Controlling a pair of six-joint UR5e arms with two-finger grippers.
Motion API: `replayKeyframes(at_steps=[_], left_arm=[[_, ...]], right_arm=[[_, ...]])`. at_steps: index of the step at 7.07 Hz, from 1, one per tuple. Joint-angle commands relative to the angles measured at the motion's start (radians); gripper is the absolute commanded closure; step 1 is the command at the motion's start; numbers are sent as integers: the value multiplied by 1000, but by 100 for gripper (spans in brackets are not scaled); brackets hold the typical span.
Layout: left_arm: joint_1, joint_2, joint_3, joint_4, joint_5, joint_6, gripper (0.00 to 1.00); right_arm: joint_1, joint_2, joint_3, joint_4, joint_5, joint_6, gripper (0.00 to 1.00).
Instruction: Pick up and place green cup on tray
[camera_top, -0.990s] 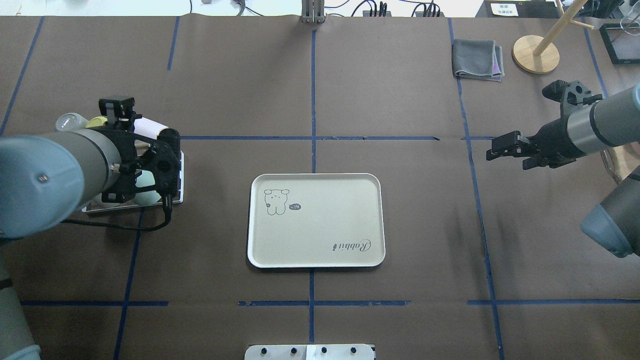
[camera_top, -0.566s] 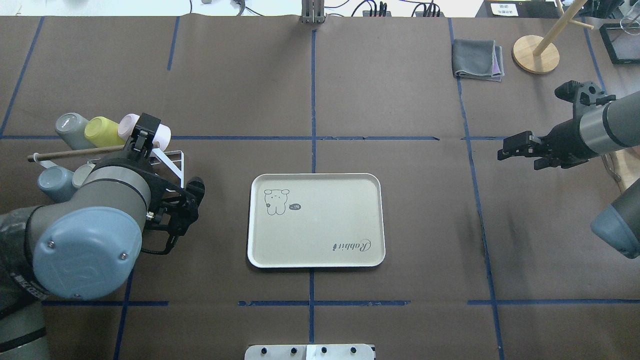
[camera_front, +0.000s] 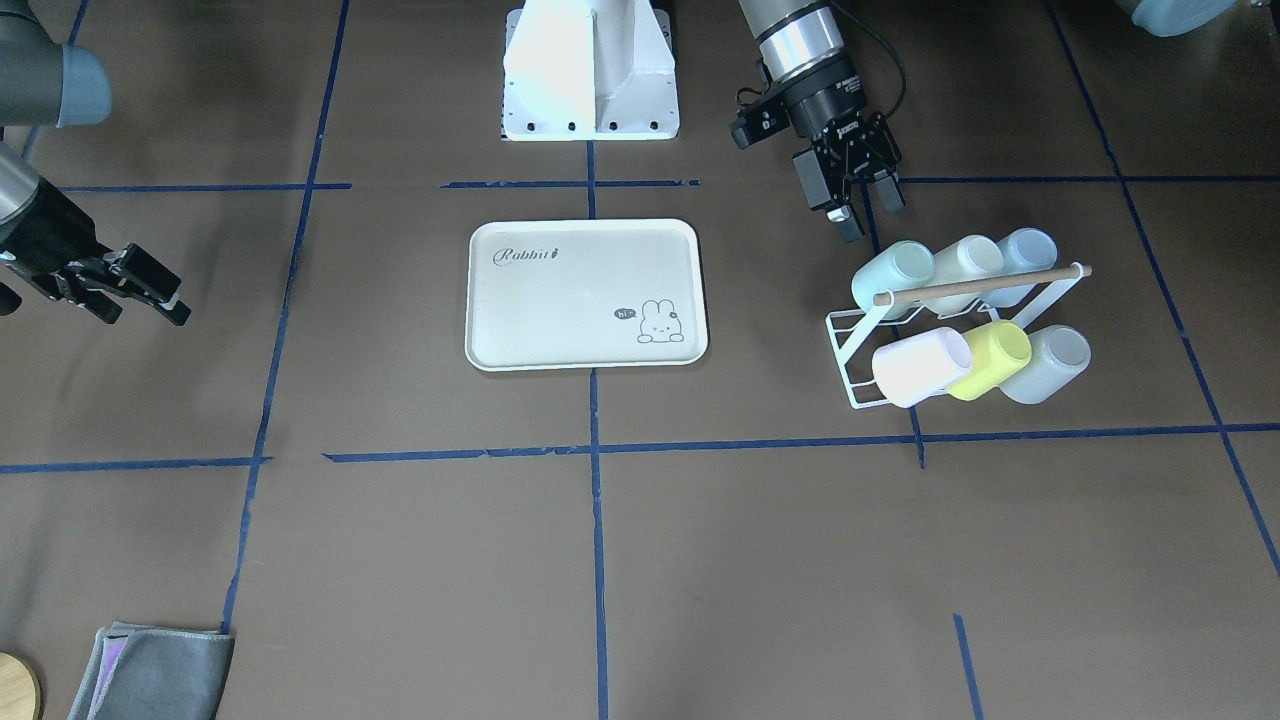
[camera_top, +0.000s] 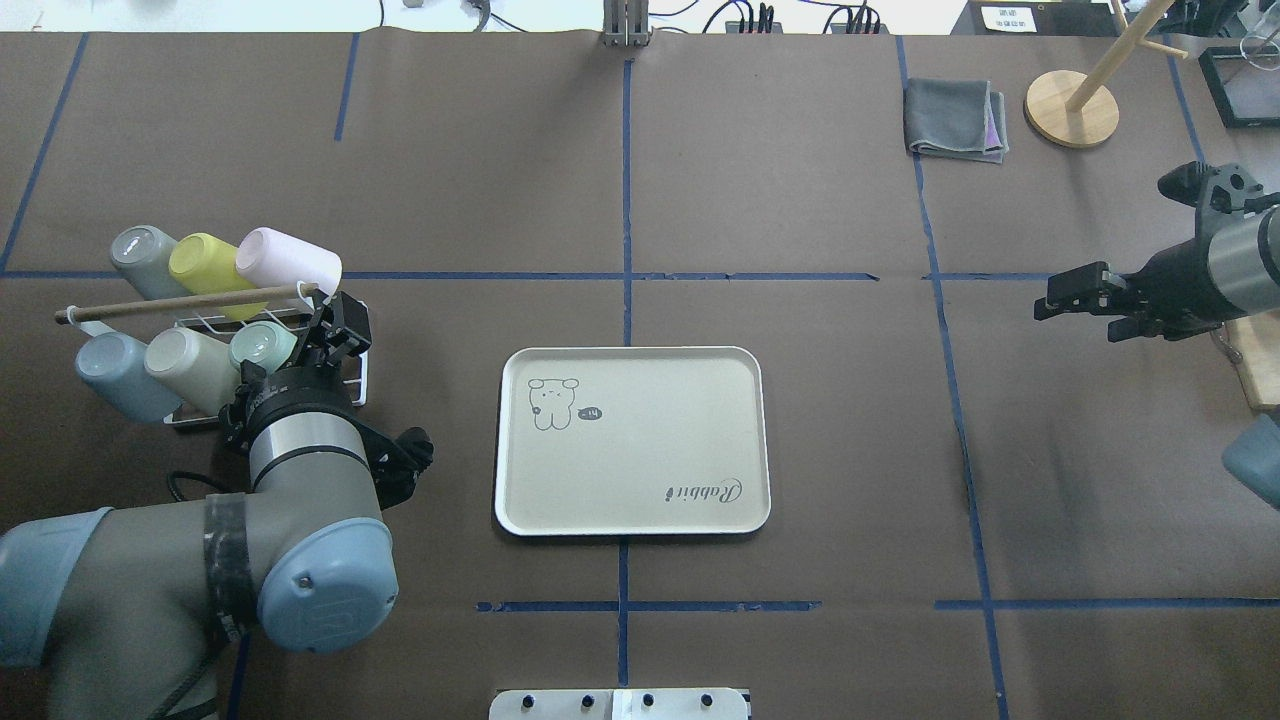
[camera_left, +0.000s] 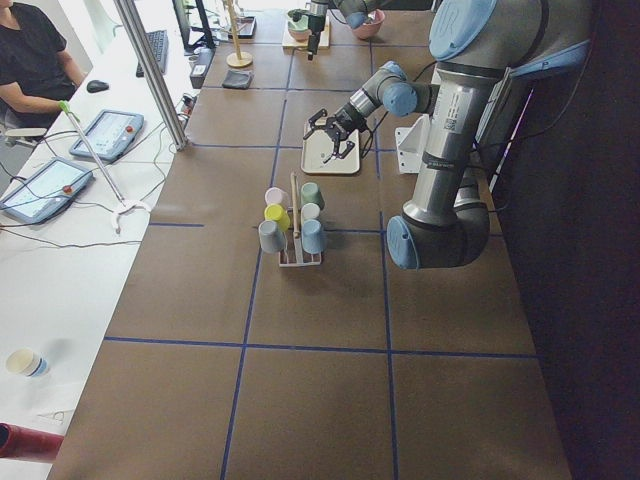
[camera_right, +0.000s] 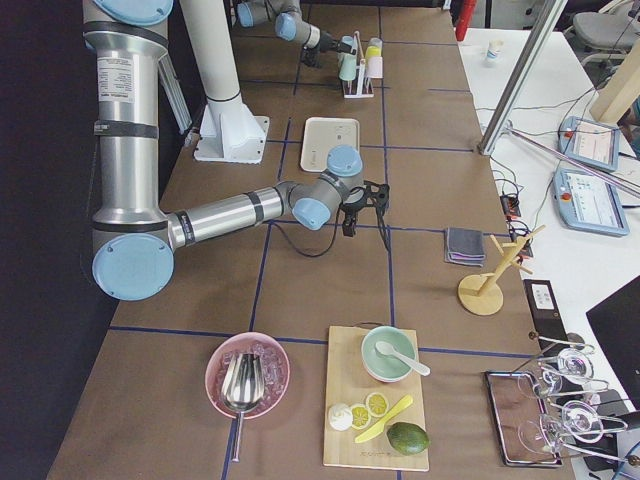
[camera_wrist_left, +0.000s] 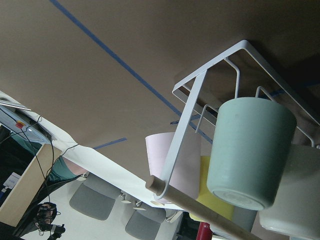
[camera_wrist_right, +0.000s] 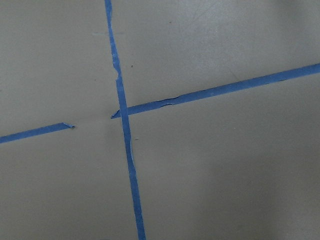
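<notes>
The green cup (camera_top: 263, 347) is a pale mint tumbler lying on its side on a white wire rack (camera_front: 850, 360), at the rack's end nearest the tray. It is right of centre in the left wrist view (camera_wrist_left: 250, 150), bottom toward the camera. My left gripper (camera_top: 335, 325) is open and empty, just beside the cup on the robot's side, pointing at it without touching; it also shows in the front view (camera_front: 862, 212). The cream tray (camera_top: 640, 500) with "Rabbit" lettering lies empty at the table's middle. My right gripper (camera_top: 1062, 296) is open and empty, far right.
The rack has a wooden rod (camera_top: 180, 302) and holds several other cups, among them a pink one (camera_top: 290, 258) and a yellow-green one (camera_top: 205, 262). A grey cloth (camera_top: 955, 118) and a wooden stand (camera_top: 1071, 108) sit at the far right.
My left arm has come down and turned beside the rack, and its gripper now points at the mint cup from there. My right arm has drawn back to the right.
</notes>
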Motion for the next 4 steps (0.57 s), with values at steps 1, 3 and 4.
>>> replayKeyframes(at_steps=[1, 3, 4], left_arm=[[33, 3, 58, 65, 67, 7, 0], [73, 1, 125, 116, 72, 16, 0], [72, 0, 147, 116, 73, 13, 0]], right_arm=[[2, -11, 6, 0, -1, 0, 0], [5, -14, 15, 0, 0, 0, 0], [5, -17, 25, 0, 0, 1, 0]])
